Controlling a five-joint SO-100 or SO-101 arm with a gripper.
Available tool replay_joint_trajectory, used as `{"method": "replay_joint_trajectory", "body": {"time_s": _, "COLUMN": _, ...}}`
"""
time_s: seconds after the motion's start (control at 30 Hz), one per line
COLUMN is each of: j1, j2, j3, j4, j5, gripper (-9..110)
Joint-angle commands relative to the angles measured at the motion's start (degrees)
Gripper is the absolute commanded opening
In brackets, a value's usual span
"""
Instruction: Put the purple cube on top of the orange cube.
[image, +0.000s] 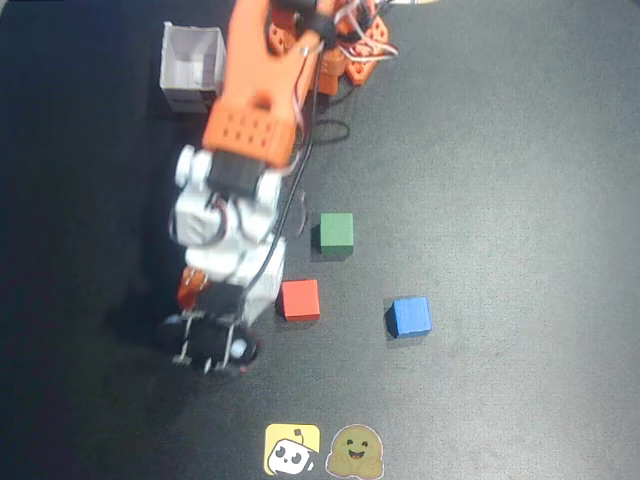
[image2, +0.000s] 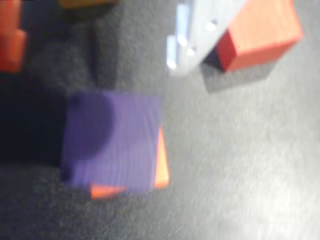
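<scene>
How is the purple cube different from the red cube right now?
In the wrist view the purple cube sits stacked on an orange cube, slightly skewed so orange edges peek out; the red cube rests directly on the table. Purple is dark, red bright. Both look like similar-sized plain cubes.

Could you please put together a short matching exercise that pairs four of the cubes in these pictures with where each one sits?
Things:
1. small dark purple matte cube
2. small green matte cube
3. small blue matte cube
4. small red matte cube

Places:
A. farthest right on the dark table in the overhead view
B. just right of the arm's lower end, overhead view
C. over the small bright orange matte cube, wrist view
D. above the red one in the overhead view

Pairs: 1-C, 2-D, 3-A, 4-B
</scene>
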Motion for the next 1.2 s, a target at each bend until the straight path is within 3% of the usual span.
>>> {"method": "replay_joint_trajectory", "body": {"time_s": 0.0, "j1": -0.4, "j2": 10.4, "j3": 6.8, "j4": -3.1, "j5": -2.3, "gripper": 6}}
{"method": "replay_joint_trajectory", "body": {"time_s": 0.1, "j1": -1.8, "j2": 18.1, "j3": 13.4, "j4": -3.4, "j5": -2.5, "gripper": 0}}
{"method": "replay_joint_trajectory", "body": {"time_s": 0.57, "j1": -8.9, "j2": 57.3, "j3": 50.9, "j4": -7.9, "j5": -3.8, "gripper": 0}}
{"method": "replay_joint_trajectory", "body": {"time_s": 0.7, "j1": -9.7, "j2": 74.2, "j3": 60.6, "j4": -2.7, "j5": -3.6, "gripper": 0}}
{"method": "replay_joint_trajectory", "body": {"time_s": 0.77, "j1": -10.2, "j2": 83.7, "j3": 62.6, "j4": 5.3, "j5": -1.8, "gripper": 0}}
{"method": "replay_joint_trajectory", "body": {"time_s": 0.97, "j1": -10.7, "j2": 86.2, "j3": 62.6, "j4": 14.0, "j5": 3.0, "gripper": 0}}
{"method": "replay_joint_trajectory", "body": {"time_s": 1.17, "j1": -10.8, "j2": 86.2, "j3": 62.6, "j4": 18.3, "j5": 0.5, "gripper": 1}}
